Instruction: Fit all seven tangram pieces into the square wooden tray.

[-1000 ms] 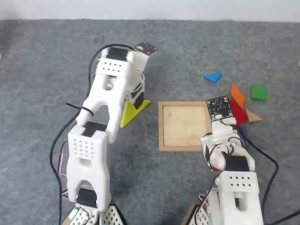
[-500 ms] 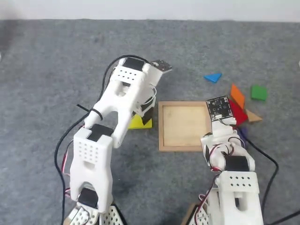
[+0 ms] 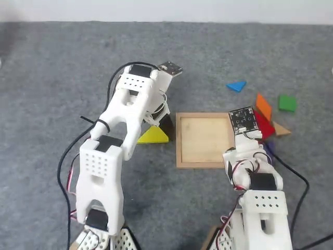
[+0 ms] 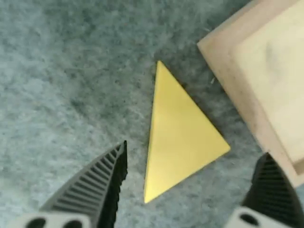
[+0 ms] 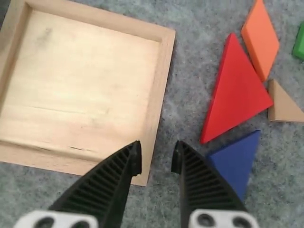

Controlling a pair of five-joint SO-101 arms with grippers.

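Hovering wide open over yellow triangle [image 4: 180, 142] beside tray [image 4: 228, 61], left claw [image 4: 194, 149]; right claw [image 5: 156, 151] barely parted, empty, over tray's edge

Yellow triangle [image 3: 154, 136] partly under left arm [image 3: 130, 104]; dark blue triangle [image 3: 268, 150] mostly behind right arm [image 3: 250, 161].

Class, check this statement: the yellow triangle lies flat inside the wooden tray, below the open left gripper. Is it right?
No. The yellow triangle lies flat on the grey mat beside the wooden tray, not inside it, as the left wrist view shows. It is below the open left gripper.
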